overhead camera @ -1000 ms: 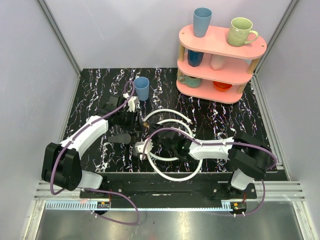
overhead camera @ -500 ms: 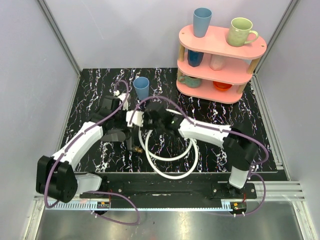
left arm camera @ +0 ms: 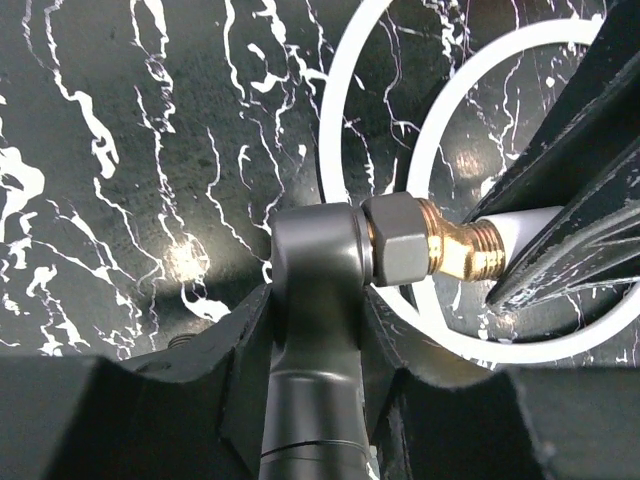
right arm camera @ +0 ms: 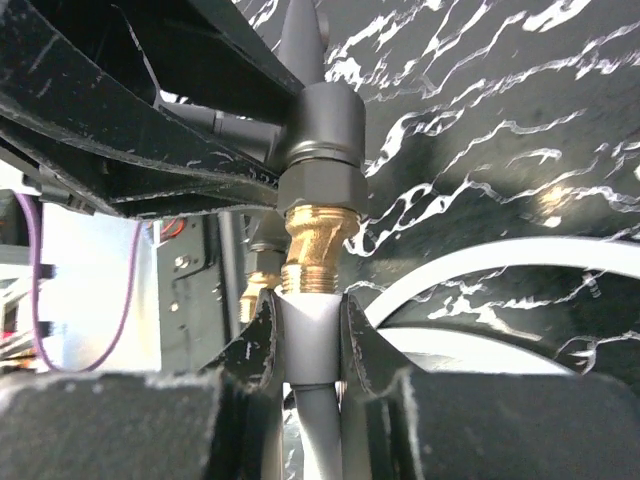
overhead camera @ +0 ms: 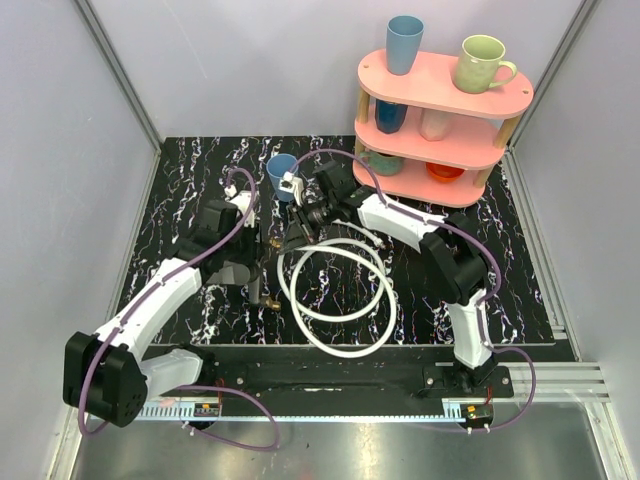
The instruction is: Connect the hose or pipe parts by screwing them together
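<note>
Your left gripper (left arm camera: 315,305) is clamped on a dark grey metal tube (left arm camera: 315,240). The tube is smooth and round, and the fingers pinch its shaft, which I take to be a brace so that end cannot spin.

Just past those fingers and off to one side, a matte grey hex nut (left arm camera: 400,250) sits against the tube. A brass threaded fitting (left arm camera: 455,250), bright and finely ribbed, comes out of the nut.

Your right gripper (right arm camera: 308,318) is closed to a narrow gap on the white hose (left arm camera: 525,222) directly behind that brass, with the glossy, pliant plastic squeezed between its pads. Gripping so near the joint looks deliberate, since a soft hose held further back would likely twist instead of passing on a turn.

You have the two parts lined up end to end, raised off the surface. Bare thread shows beside the nut, so I judge the joint is not screwed fully home.

Beyond your right gripper, the hose falls away in loose loops on the black marble-patterned tabletop (overhead camera: 180,200).
</note>
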Motion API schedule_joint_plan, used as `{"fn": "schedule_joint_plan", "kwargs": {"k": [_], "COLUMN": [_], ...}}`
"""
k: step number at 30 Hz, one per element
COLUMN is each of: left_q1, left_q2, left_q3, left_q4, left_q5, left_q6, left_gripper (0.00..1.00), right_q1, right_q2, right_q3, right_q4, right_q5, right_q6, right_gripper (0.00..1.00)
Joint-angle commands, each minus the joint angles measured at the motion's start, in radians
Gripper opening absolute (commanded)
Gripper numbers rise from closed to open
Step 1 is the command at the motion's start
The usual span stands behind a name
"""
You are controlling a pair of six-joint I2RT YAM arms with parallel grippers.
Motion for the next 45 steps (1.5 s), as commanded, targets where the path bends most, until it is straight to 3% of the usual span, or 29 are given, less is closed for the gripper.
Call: {"fn": "schedule_joint_plan", "kwargs": {"k": [1, 2, 5, 6, 9, 12, 14, 20, 32, 35, 39, 40, 42, 45], "left_q1": [-0.066, -0.066, -0.06, -0.057, -0.045, -0.035, -0.028, -0.012, -0.002, 0.0, 0.001, 0.0, 0.003, 0.003], "left_q2": [-0.088, -0.087, -0.07, -0.065, -0.035, -0.002, 0.022, 0.081, 0.148, 0.162, 0.166, 0.165, 0.162, 0.142], "left_q3": [0.055, 0.056, 0.07, 0.076, 0.096, 0.11, 0.116, 0.151, 0.181, 0.188, 0.19, 0.188, 0.19, 0.182], "left_q4": [0.256, 0.252, 0.227, 0.21, 0.174, 0.155, 0.128, 0.084, 0.038, 0.031, 0.026, 0.025, 0.026, 0.041], "left_q5": [0.227, 0.219, 0.191, 0.187, 0.191, 0.22, 0.231, 0.291, 0.389, 0.405, 0.417, 0.418, 0.42, 0.417], "left_q6": [-0.034, -0.034, -0.035, -0.037, -0.041, -0.052, -0.058, -0.058, -0.052, -0.051, -0.049, -0.047, -0.049, -0.054], "left_gripper": [0.0, 0.0, 0.0, 0.0, 0.0, 0.0, 0.0, 0.0, 0.0, 0.0, 0.0, 0.0, 0.0, 0.0], "right_q1": [0.015, 0.011, 0.001, 0.001, 0.003, 0.017, 0.044, 0.211, 0.362, 0.388, 0.409, 0.411, 0.412, 0.412], "right_q2": [-0.011, -0.038, -0.121, -0.147, -0.262, -0.395, -0.487, -0.639, -0.508, -0.471, -0.436, -0.422, -0.411, -0.39], "right_q3": [-0.05, -0.059, -0.12, -0.142, -0.234, -0.359, -0.453, -0.731, -0.76, -0.754, -0.743, -0.737, -0.717, -0.656], "right_q4": [0.136, 0.131, 0.128, 0.13, 0.156, 0.242, 0.318, 0.597, 0.69, 0.726, 0.765, 0.757, 0.747, 0.654], "right_q5": [-0.041, -0.01, 0.117, 0.166, 0.344, 0.456, 0.519, 0.754, 1.053, 1.09, 1.122, 1.13, 1.153, 1.177], "right_q6": [0.142, 0.139, 0.064, 0.037, -0.088, -0.247, -0.414, -0.915, -1.31, -1.364, -1.404, -1.4, -1.383, -1.245], "right_gripper": [0.15, 0.27, 0.35, 0.51, 0.73, 0.78, 0.95, 0.98, 0.85, 0.78, 0.3, 0.13, 0.01, 0.0]}}
